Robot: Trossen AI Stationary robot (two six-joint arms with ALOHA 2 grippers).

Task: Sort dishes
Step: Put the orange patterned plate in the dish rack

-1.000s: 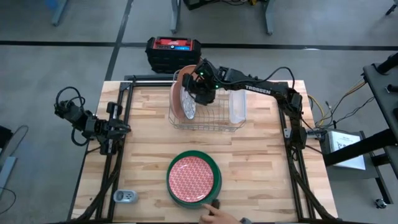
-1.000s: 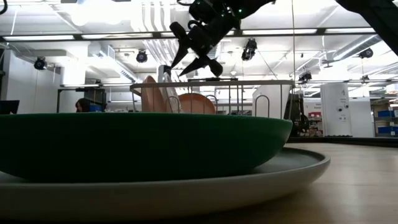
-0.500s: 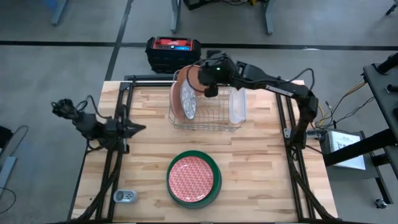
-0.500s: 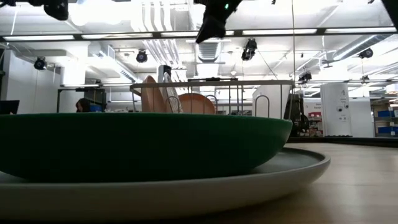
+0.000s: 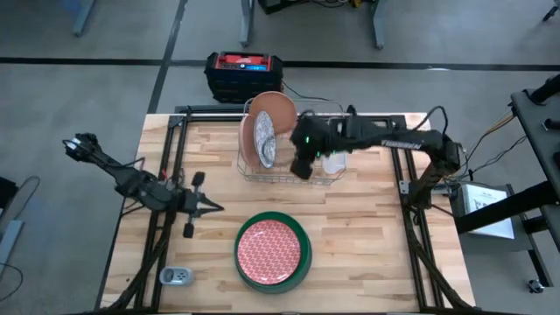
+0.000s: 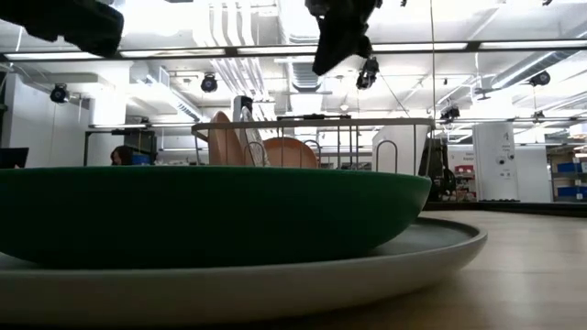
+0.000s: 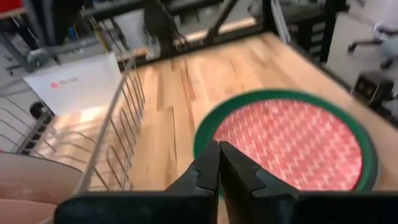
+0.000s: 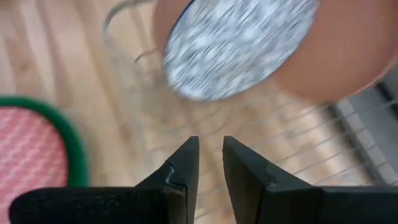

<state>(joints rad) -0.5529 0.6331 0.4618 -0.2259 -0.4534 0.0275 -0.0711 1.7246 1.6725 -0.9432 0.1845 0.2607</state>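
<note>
The right tool [image 5: 301, 166] hung above the wire rack [image 5: 289, 173], its fingers [image 8: 180, 169] a narrow gap apart and holding nothing. Just beside it, terracotta plates [image 5: 269, 112] and a speckled plate [image 5: 265, 140] stood upright in the rack. The left tool [image 5: 210, 208] hovered over the table [image 5: 367, 236] with fingers pressed together, empty. Near it lay the red-and-white patterned plate [image 5: 269, 252], nested in the dark green plate [image 5: 303, 238].

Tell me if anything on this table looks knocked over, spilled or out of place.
Nothing stands out. The plates in the wire rack stand on edge, a terracotta plate behind a blue-and-white speckled plate. The red-and-white patterned plate sits flat in the dark green plate. No spill or breakage shows.
</note>
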